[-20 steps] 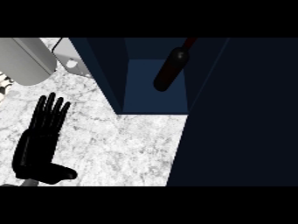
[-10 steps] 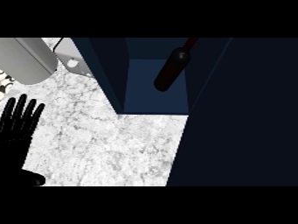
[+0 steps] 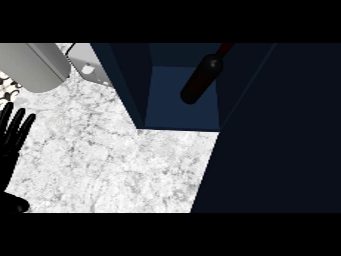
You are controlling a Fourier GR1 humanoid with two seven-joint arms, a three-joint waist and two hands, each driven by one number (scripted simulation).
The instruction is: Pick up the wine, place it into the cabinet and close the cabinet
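Left hand open at lower-left edge, fingers straight and spread over marble counter, dark cabinet door far right of hand, wine bottle up-right of hand, tilted inside open blue cabinet, grey appliance just beyond fingertips.

L hand open, fingers straight

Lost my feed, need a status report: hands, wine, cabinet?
Left hand open at left edge, holding nothing. Right hand out of view. Wine inside cabinet. Cabinet door open.
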